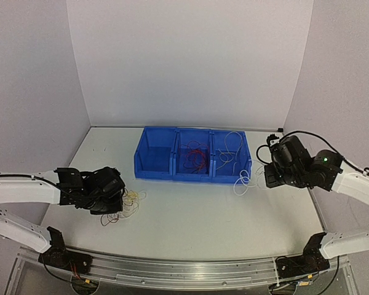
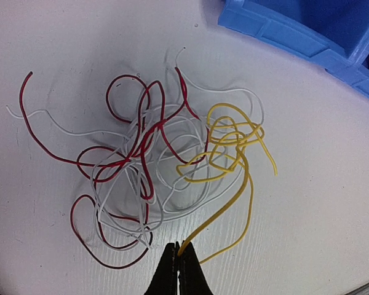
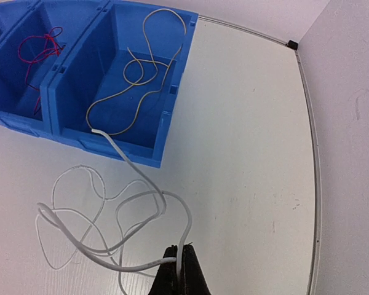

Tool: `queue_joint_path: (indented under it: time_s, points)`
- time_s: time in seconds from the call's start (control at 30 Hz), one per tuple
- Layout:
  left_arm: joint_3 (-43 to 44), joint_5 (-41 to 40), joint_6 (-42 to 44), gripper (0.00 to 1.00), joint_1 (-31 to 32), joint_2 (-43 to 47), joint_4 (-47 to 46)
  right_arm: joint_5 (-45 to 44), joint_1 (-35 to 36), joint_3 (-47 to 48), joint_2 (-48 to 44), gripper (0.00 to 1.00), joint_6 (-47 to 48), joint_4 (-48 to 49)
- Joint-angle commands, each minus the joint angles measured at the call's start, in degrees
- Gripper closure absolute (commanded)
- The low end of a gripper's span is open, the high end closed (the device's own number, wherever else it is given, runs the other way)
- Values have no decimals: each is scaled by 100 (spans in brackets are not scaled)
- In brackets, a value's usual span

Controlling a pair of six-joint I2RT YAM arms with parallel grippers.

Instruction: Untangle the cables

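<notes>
A tangle of red, white and yellow cables [image 2: 154,166] lies on the white table just ahead of my left gripper [image 2: 178,253]. That gripper is shut on a yellow cable [image 2: 230,203] that runs up into the yellow loops [image 2: 230,144]. From above, the same pile [image 1: 128,203] sits right of the left gripper [image 1: 111,206]. My right gripper [image 3: 181,253] is shut on a white cable [image 3: 111,227] that loops over the table, one end lifting toward the bin's front wall. From above, the right gripper [image 1: 267,175] sits beside those white loops [image 1: 241,182].
A blue three-compartment bin [image 1: 172,169] stands mid-table. Its middle compartment holds red cables [image 1: 195,158], its right one a pale cable [image 3: 135,80]. A corner of the bin [image 2: 307,37] shows in the left wrist view. The table's right edge [image 3: 313,172] runs along the wall.
</notes>
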State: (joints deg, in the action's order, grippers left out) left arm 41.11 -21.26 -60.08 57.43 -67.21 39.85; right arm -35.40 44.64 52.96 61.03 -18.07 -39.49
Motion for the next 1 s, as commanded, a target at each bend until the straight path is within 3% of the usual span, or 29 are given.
queue_joint_path:
  time_s: [0.0,0.2,0.47,0.73,0.97]
  points:
    - [-54,74,464,100,-21,310,-386,727,-8,412,7,100,307,-113]
    - [-157,387,820,100,-21,456,-894,1334,-7,1105,456,100,706,20]
    - [-244,810,1203,100,-17,557,-1414,3399,67,2166,1826,100,828,979]
    - [-269,985,1363,100,-14,515,-1603,3061,460,4045,3831,100,1177,1658]
    - [-446,1137,1360,100,-17,560,-1836,2099,524,5611,5505,100,1570,2225]
